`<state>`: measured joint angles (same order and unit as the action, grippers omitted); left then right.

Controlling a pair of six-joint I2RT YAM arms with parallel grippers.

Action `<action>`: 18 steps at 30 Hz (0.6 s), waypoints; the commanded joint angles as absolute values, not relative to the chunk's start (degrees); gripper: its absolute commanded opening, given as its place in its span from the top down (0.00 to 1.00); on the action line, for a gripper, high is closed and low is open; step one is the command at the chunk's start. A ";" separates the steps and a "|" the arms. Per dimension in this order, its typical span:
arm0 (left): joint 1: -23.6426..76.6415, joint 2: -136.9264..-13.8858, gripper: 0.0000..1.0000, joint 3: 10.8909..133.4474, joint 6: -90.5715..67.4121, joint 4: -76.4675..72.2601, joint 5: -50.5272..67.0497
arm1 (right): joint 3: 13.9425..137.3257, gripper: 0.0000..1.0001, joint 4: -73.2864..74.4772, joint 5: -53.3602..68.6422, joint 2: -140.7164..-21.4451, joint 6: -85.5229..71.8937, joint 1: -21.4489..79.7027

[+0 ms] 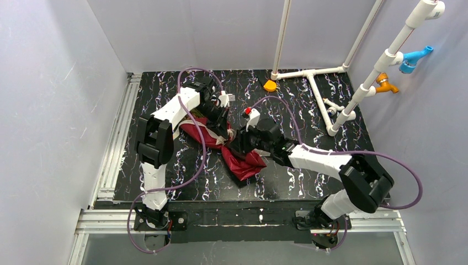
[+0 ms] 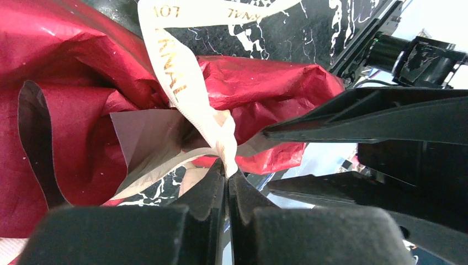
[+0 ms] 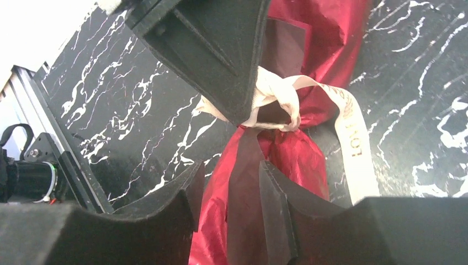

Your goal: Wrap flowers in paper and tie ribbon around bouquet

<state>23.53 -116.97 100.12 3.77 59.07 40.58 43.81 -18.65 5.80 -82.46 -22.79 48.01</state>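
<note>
Operator: top view first. Both arms meet mid-table over the bouquet [image 1: 243, 163]. The left gripper [image 1: 225, 131] is at its waist and the right gripper [image 1: 238, 147] is just beside it. I can't see the flowers; presumably they're inside the wrap.

Colleague: Left wrist?

Operator: Left jaws are shut tight on the ribbon [image 2: 176, 83], pinching it right at the knot [image 2: 223, 130] against the red paper [image 2: 72, 83]. I judge the hold is there so the tie stays taut.

Colleague: Right wrist?

Operator: Right jaws stand apart, straddling the paper neck below the knot. As far as I can see they're not squeezing it. One ribbon tail lies loose on the table [image 3: 110, 110]. The straddle likely steadies the cone for a pull.
</note>
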 commanded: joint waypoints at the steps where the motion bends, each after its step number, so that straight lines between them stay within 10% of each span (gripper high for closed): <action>1: 22.24 -117.81 1.00 100.46 1.75 61.52 44.83 | 46.31 0.48 -27.16 9.55 -86.15 -17.36 47.56; 18: 19.99 -119.72 1.00 99.45 2.22 62.23 48.82 | 55.70 0.52 -30.35 30.36 -99.92 -15.43 41.54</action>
